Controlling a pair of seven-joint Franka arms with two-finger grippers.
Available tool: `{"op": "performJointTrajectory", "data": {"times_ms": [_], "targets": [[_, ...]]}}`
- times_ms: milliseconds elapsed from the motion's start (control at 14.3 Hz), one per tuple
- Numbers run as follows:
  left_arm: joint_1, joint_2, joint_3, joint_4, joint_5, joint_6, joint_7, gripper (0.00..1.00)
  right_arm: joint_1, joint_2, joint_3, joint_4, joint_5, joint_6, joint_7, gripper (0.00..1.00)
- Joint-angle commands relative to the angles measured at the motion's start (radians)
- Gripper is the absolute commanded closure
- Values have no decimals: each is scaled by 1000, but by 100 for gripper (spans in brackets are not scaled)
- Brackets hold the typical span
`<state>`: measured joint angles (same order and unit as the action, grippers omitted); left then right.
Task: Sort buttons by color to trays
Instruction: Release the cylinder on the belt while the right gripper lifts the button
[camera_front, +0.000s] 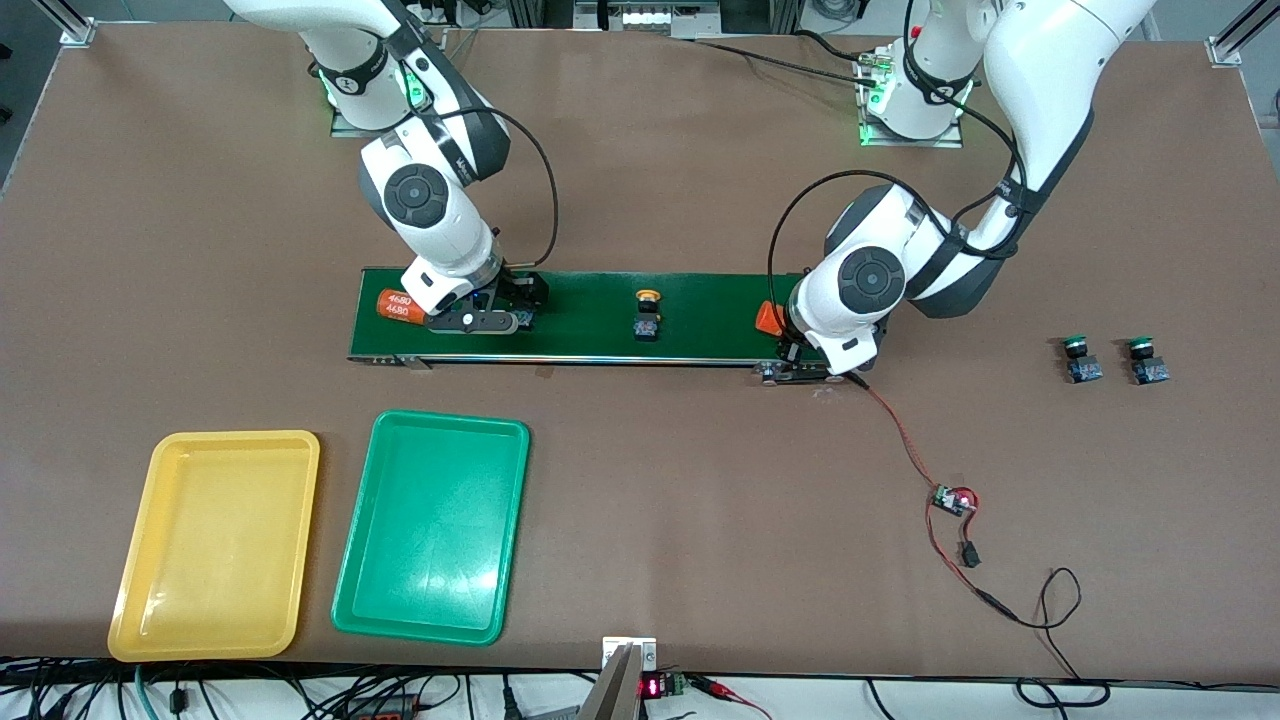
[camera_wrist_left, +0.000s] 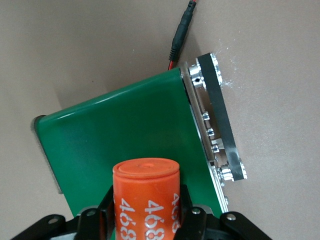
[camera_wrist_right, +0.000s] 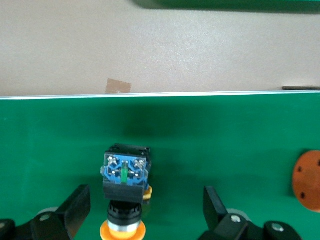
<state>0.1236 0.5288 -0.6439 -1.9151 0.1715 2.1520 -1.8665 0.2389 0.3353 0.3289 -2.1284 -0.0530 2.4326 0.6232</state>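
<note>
Right hand (camera_wrist_right: 142, 210) around yellow-capped button (camera_wrist_right: 125, 182)

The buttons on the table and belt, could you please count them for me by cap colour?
Yellow-capped buttons: 2, one mid-belt, one between the right gripper's open fingers.
Green-capped buttons: 2, on the table toward the left arm's end.
Total: 4

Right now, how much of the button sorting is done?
Nothing is sorted: the yellow tray and green tray hold no buttons. The open right gripper straddles a yellow button on the belt; the left gripper holds an orange cylinder. Another yellow button and two green buttons wait.
</note>
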Motion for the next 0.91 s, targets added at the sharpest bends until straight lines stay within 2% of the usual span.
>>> {"op": "performJointTrajectory", "data": {"times_ms": [0, 140, 210, 280, 350, 490, 630, 699, 839], "targets": [[-12, -13, 9, -22, -23, 17, -20, 0, 36, 37, -28, 18, -22, 28, 26, 0], [-10, -18, 9, -22, -24, 16, -20, 0, 36, 44, -34, 18, -36, 29, 26, 3], [-10, -21, 9, -22, -24, 14, -20, 0, 34, 45, -34, 18, -39, 29, 24, 14], [-10, -23, 7, -21, -24, 12, -19, 0, 34, 45, -34, 18, -50, 29, 20, 31], [-10, -26, 7, -19, -23, 8, -11, 0, 33, 45, -39, 18, -53, 28, 18, 55], [-6, -52, 9, -15, -23, 3, 19, 0, 33, 42, -47, 21, -53, 22, 16, 86], [2, -85, 23, -9, -26, -29, 108, 0, 28, 36, -56, 51, -51, -16, 15, 92], [2, -89, 38, 2, -17, -70, 148, 0, 28, 36, -57, 98, -51, -79, 13, 92], [8, -110, 79, 18, -17, -106, 295, 0, 28, 36, -100, 223, -44, -215, 0, 92]]}}
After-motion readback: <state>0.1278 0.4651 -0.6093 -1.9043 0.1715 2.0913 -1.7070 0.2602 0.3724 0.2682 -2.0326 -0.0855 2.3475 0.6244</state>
